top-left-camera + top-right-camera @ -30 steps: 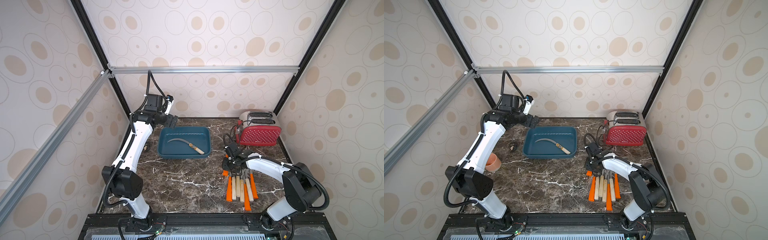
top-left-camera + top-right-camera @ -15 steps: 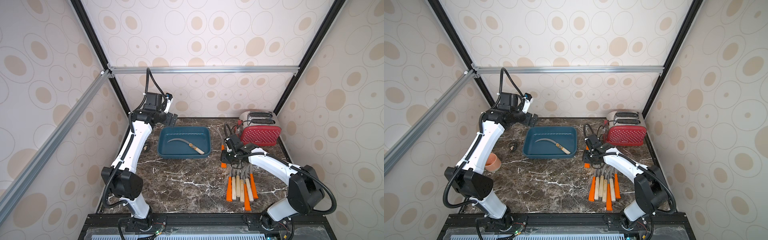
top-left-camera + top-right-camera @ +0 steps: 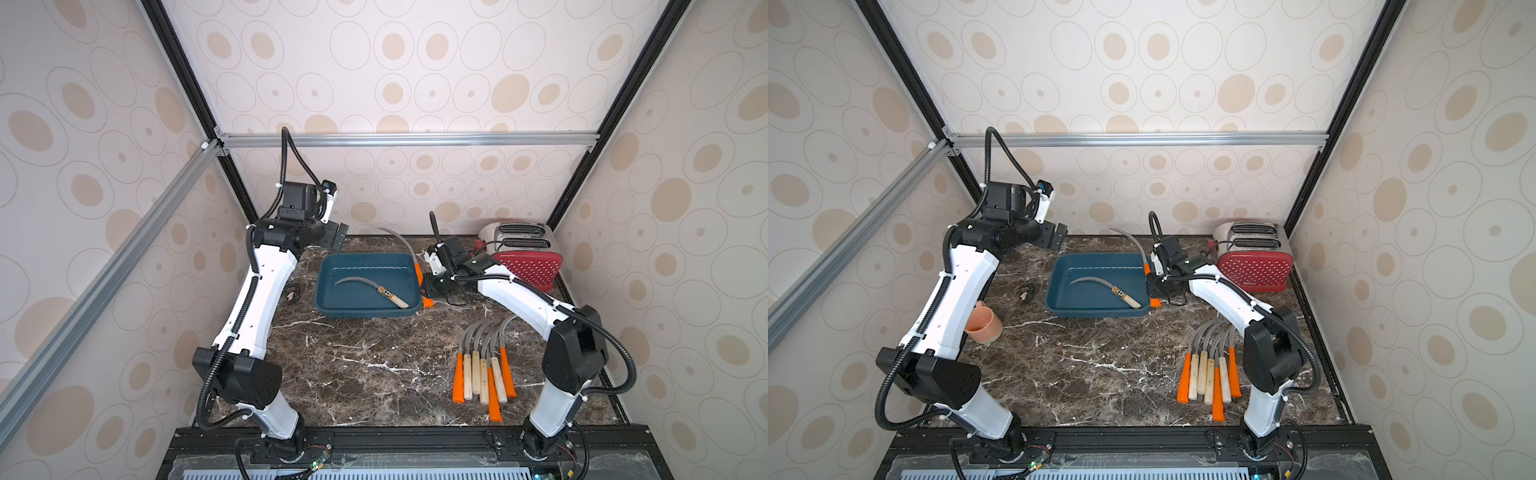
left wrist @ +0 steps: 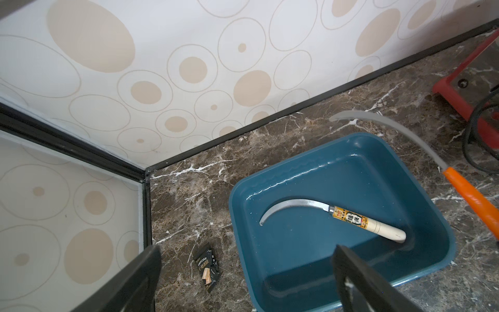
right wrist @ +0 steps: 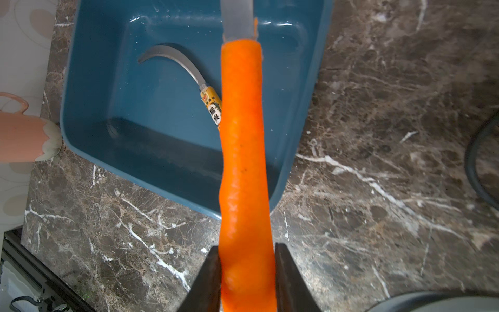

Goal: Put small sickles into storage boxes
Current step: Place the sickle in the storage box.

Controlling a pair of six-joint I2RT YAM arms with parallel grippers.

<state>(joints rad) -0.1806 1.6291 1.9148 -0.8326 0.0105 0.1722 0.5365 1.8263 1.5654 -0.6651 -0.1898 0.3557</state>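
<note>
the orange-handled sickle point(image 5: 244, 135) i'm carrying, a straight bright grip with a thin curved grey metal blade, is up off the table at the right-hand rim of the shallow, round-cornered dark teal plastic tray point(image 3: 365, 312). the right gripper point(image 5: 247, 254) is clamped on the handle near its butt end, a finger pressed flat on each side. from the fingers the handle runs away from the robot along the tray's short right side, and the blade arcs on past the far right corner toward the back wall. so the long axis lies front to back, with the tray floor to its left.

my read is that a short shift left and then a lowering come next, and the blade tip is the part likely to catch the far rim.

a pale wood-handled sickle point(image 3: 374, 287) with a yellow label lies diagonally in the tray. the left gripper point(image 4: 247, 250), fingers wide apart and empty, hovers near the tray's far left corner, further from the job. the remaining sickles point(image 3: 482, 365) lie side by side on the dark marble tabletop point(image 3: 365, 374) by the right arm's base.
</note>
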